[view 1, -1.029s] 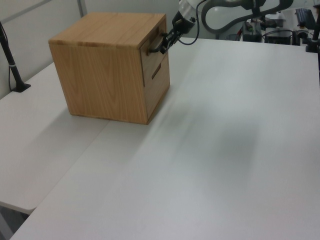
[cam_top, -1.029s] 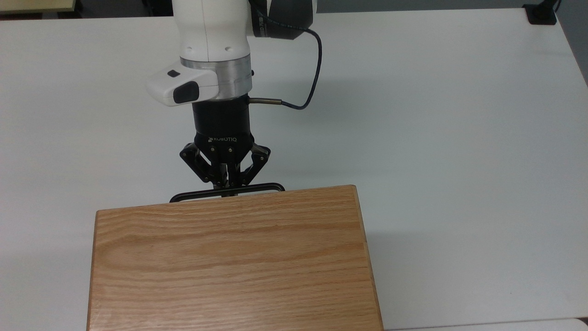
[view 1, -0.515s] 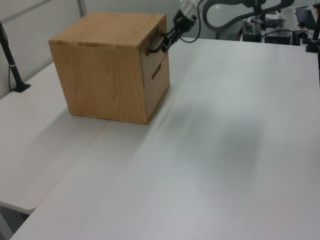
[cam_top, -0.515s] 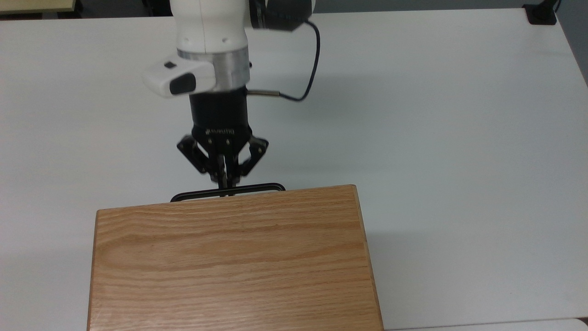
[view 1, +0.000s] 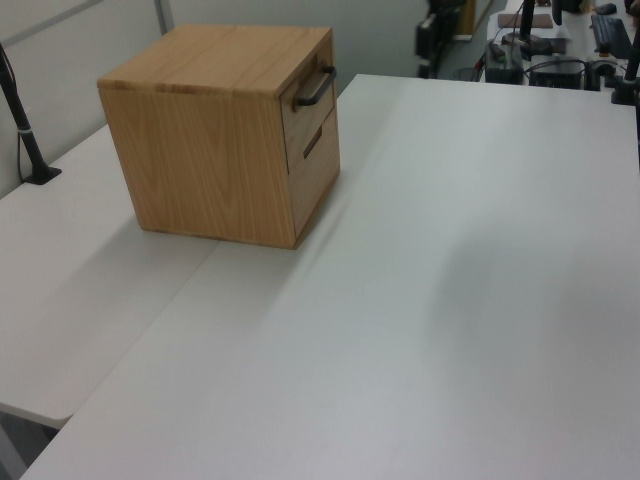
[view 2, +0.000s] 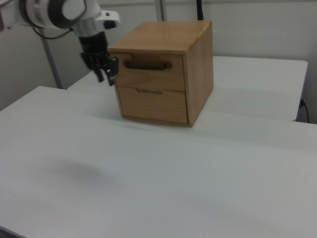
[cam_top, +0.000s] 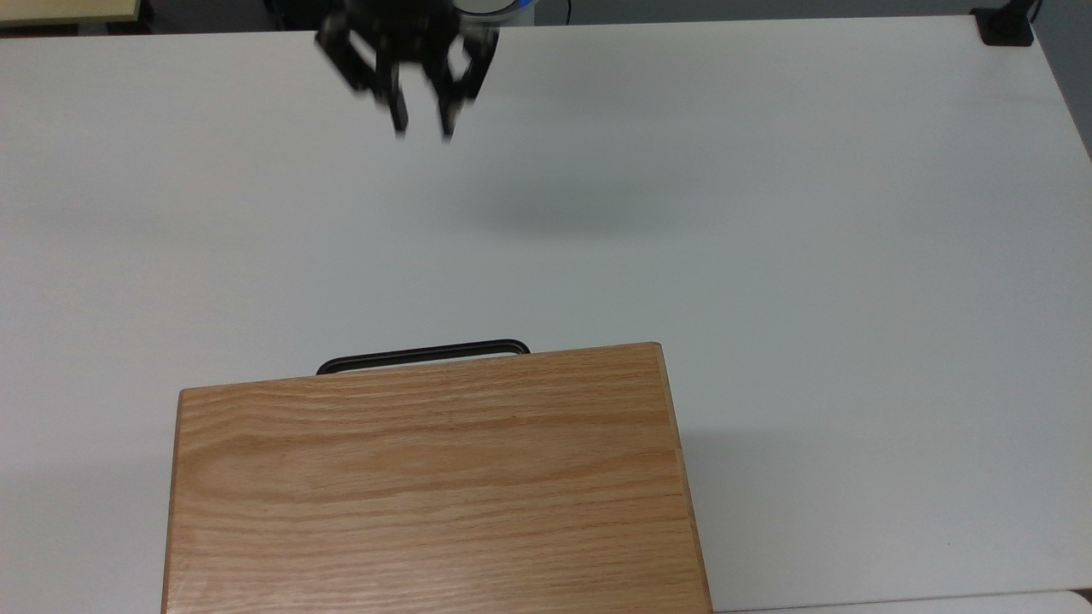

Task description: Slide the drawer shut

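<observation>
End effector [cam_top: 422, 132] apart from flush oak drawer [view 2: 151, 72]

Drawer [view 2: 151, 69] in the cabinet [view 2: 171, 37] on the table [view 2: 148, 173], above another drawer; pincer [cam_top: 421, 128] well apart.

Lab: white tables [view 1: 450, 300], robot arm [view 2: 54, 12]

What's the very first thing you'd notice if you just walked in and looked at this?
The big wooden cabinet standing alone on the white table. Its top drawer has a long black handle and sits pushed in, level with the front. The robot's black tool hangs open over the table, well away from the handle, near the top view's upper edge.
</observation>
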